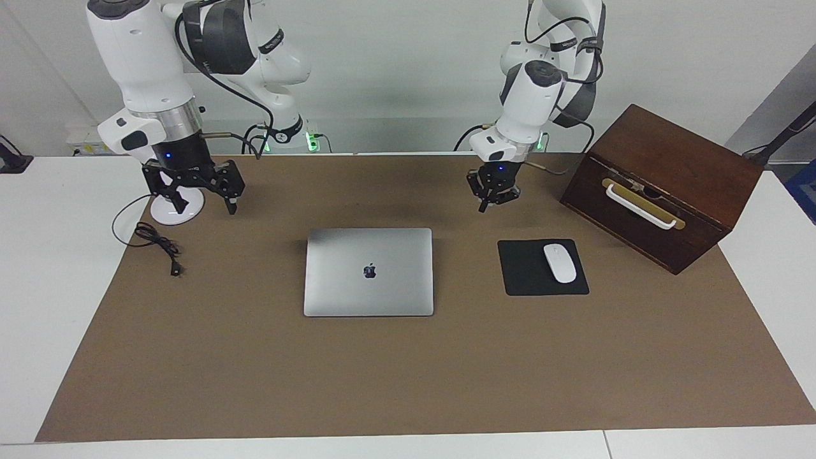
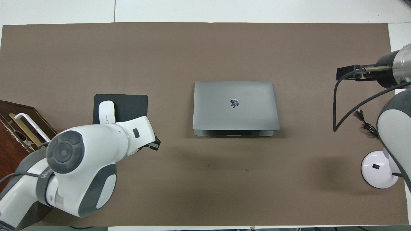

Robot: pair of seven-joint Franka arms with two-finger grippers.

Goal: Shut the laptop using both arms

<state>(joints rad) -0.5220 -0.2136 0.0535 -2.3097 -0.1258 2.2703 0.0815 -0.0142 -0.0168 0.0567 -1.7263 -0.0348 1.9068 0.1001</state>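
Laptop (image 1: 368, 272) lies mid-mat, lid still partly open (closing not done). Left gripper (image 1: 496, 193) hangs nr mouse pad (image 1: 542, 268), jaws nearly shut, empty. Right gripper (image 1: 194, 191) over bare mat, jaws wide, empty. Next: close lid fully, probably.

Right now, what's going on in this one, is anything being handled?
Nothing is held. The thin silver-grey metal laptop lies slightly open on the brown mat, logo up. The left end effector hangs over bare mat near the black mouse pad with its white mouse. The right end effector, fingers open, hangs over bare mat at its end of the table. Neither touches the laptop.
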